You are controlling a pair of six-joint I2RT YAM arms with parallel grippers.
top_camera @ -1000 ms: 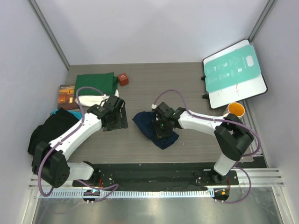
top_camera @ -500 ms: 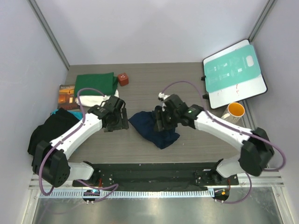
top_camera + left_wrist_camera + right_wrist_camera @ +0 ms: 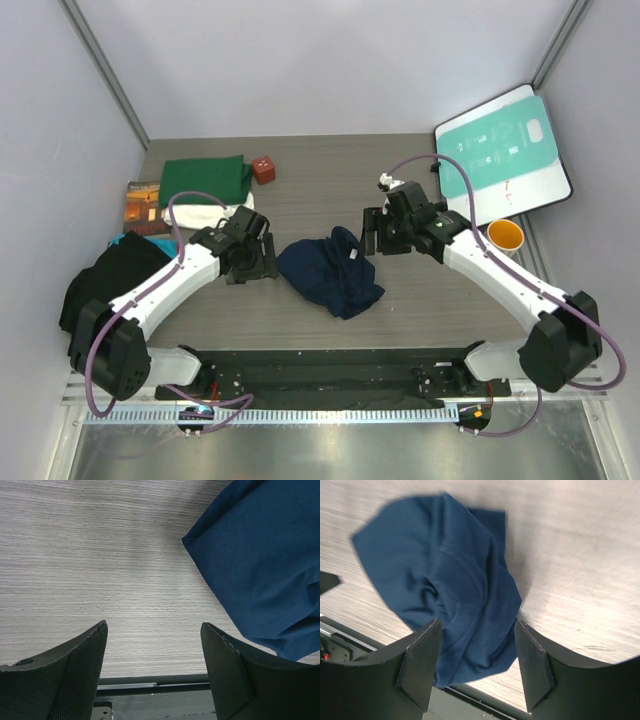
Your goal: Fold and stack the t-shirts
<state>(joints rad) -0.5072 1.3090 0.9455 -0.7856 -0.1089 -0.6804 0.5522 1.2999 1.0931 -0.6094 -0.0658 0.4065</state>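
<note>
The navy blue t-shirt [image 3: 330, 272] lies crumpled on the table's middle; it also shows in the left wrist view [image 3: 260, 565] and the right wrist view [image 3: 445, 585]. My left gripper [image 3: 256, 262] is open and empty just left of it. My right gripper [image 3: 378, 232] is open and empty, raised above and to the right of the shirt. The dark green t-shirt [image 3: 205, 180] lies folded at the back left. The cream-white t-shirt [image 3: 195, 215] lies in front of it, partly hidden by my left arm.
A brown-orange book [image 3: 145, 205] and a black cloth [image 3: 105, 285] lie at the left. A small red block [image 3: 264, 168] sits beside the green shirt. A teal-and-white board [image 3: 502, 155] and an orange cup [image 3: 505, 236] are at the right.
My right gripper let go of the navy shirt and rose back and to the right. The shirt now lies loose on the table. The left arm shifted slightly.
</note>
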